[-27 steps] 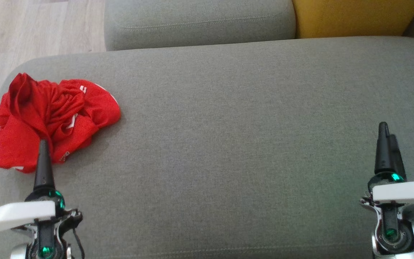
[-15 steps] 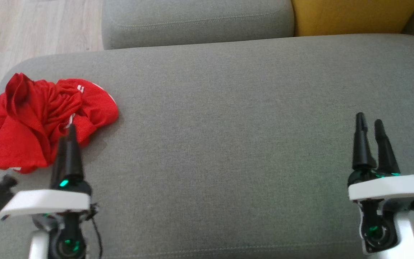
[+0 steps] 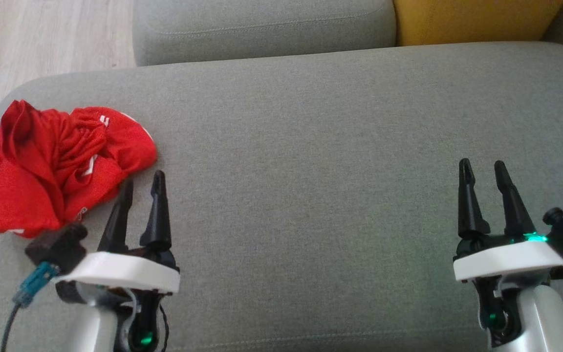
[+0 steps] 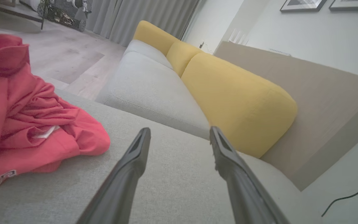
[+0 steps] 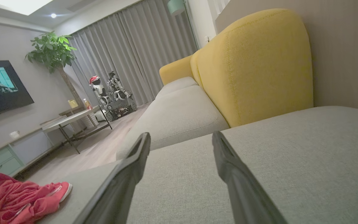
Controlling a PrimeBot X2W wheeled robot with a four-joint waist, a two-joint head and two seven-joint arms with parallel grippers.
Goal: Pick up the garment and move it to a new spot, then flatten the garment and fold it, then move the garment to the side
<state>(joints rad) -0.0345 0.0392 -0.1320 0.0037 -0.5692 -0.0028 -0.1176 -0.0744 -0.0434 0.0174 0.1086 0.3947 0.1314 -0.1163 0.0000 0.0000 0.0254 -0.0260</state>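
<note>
Left end effector [image 3: 143, 180] has slid right, off the garment [image 3: 61, 161], still spread wide; right end effector [image 3: 482, 164] is still open too. Head view: garment's crumpled on the sofa cushion [image 3: 311, 171], left one just right of it, right one well apart. Left wrist view: garment [image 4: 26, 124] lies off left, nothing gripped. Right wrist view: it's far off, so left arm's nearer.

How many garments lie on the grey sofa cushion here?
1. A crumpled red garment at the left end of the cushion, just beyond the open left end effector; its folds could hide a second piece.
</note>
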